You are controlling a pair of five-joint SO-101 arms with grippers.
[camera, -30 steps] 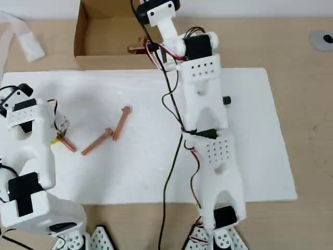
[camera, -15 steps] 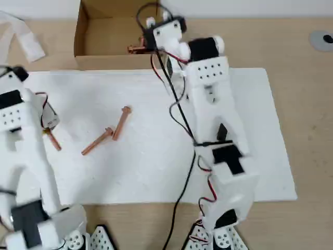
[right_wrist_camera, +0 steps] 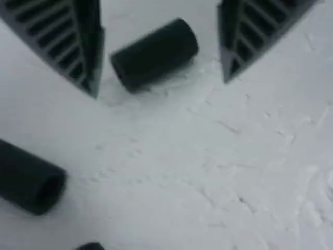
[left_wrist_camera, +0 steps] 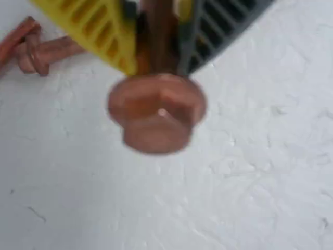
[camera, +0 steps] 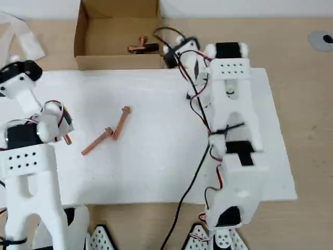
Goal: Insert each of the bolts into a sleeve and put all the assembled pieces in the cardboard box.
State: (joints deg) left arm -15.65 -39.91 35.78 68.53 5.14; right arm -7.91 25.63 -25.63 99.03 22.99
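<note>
My left gripper (left_wrist_camera: 158,62) is shut on a copper bolt (left_wrist_camera: 156,112), held head down just above the white foam sheet (camera: 156,166); the high view shows that bolt (camera: 67,138) at the sheet's left side. Two loose bolts (camera: 122,122) (camera: 97,142) lie touching mid-sheet. My right gripper (right_wrist_camera: 161,80) stands open over a black sleeve (right_wrist_camera: 153,54) lying between its fingers. A second sleeve (right_wrist_camera: 28,179) lies close by. The cardboard box (camera: 78,36) at the back holds an assembled bolt and sleeve (camera: 141,48).
The right arm (camera: 229,88) stretches over the sheet's right half, with its cables hanging beside it. A crumpled white bag (camera: 23,41) lies left of the box. A grey disc (camera: 321,39) sits at the far right of the wooden table.
The right arm has pulled back from the box to the foam, leaving the assembled piece inside. The left arm has swung and shifted while keeping its bolt.
</note>
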